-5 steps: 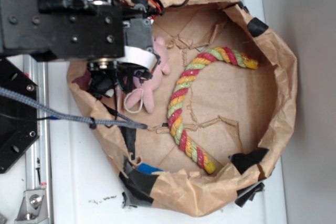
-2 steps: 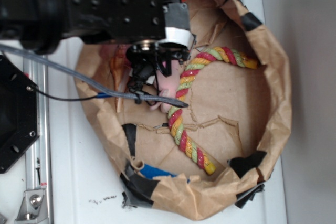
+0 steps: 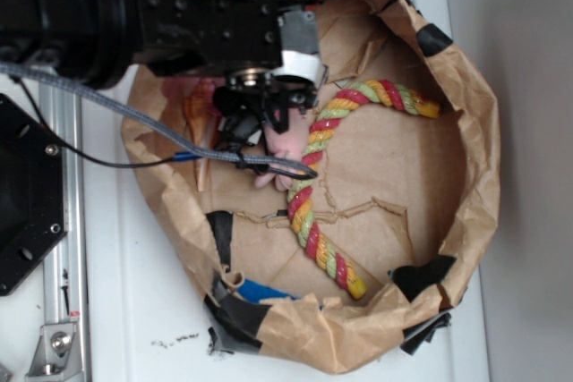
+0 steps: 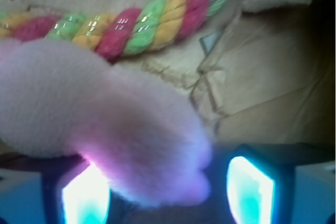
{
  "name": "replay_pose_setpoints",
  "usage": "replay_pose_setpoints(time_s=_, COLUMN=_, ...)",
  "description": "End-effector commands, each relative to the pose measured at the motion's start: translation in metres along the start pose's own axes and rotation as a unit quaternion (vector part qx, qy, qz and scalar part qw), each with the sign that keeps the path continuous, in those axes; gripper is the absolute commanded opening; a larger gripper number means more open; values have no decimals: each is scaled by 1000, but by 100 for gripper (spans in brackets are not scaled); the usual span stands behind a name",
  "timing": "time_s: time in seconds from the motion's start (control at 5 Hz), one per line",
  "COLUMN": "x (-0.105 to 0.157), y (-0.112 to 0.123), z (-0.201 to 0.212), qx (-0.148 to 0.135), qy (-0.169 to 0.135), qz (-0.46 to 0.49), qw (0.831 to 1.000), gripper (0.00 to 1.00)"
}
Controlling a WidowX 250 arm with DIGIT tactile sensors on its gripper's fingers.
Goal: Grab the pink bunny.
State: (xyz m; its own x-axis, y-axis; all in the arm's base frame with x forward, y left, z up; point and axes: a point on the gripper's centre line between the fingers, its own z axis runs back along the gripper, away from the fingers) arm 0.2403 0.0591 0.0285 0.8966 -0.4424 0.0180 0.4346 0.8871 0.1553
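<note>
**Soft bunny, half hidden under the arm**

The pink bunny (image 4: 105,135) lay on the brown paper floor of the paper-lined basket (image 3: 483,149), just beside the striped rope (image 3: 313,181). It looked light, fuzzy and squashy, likely to give under pressure rather than slip; the plump middle seemed the best place to pinch. The claw (image 4: 168,192) stood spread, one lit pad (image 4: 86,195) touching the plush, the other apart. From outside, the arm covered most of the toy; up close it was blurred, ears and strings indistinguishable.
</note>
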Motion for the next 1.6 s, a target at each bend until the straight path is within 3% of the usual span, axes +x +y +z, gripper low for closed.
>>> replay_pose_setpoints(time_s=0.0, x=-3, y=-1, z=9, qx=16, qy=-13, qz=15, qw=1000, gripper=0)
replay_pose_setpoints(time_s=0.4, x=4, y=-4, z=28, qx=27, qy=-23, qz=19, qw=999, gripper=0)
replay_pose_setpoints(time_s=0.6, x=19, y=-9, z=66, qx=80, qy=7, qz=27, qw=996, gripper=0)
replay_pose_setpoints(time_s=0.8, x=41, y=-11, z=111, qx=137, qy=-39, qz=72, qw=987, gripper=0)
replay_pose_setpoints(time_s=1.0, x=50, y=-4, z=110, qx=16, qy=-20, qz=106, qw=994, gripper=0)
replay_pose_setpoints(time_s=1.2, x=43, y=-12, z=97, qx=-49, qy=-22, qz=169, qw=984, gripper=0)
replay_pose_setpoints(time_s=1.4, x=37, y=-10, z=97, qx=-21, qy=-2, qz=127, qw=992, gripper=100)
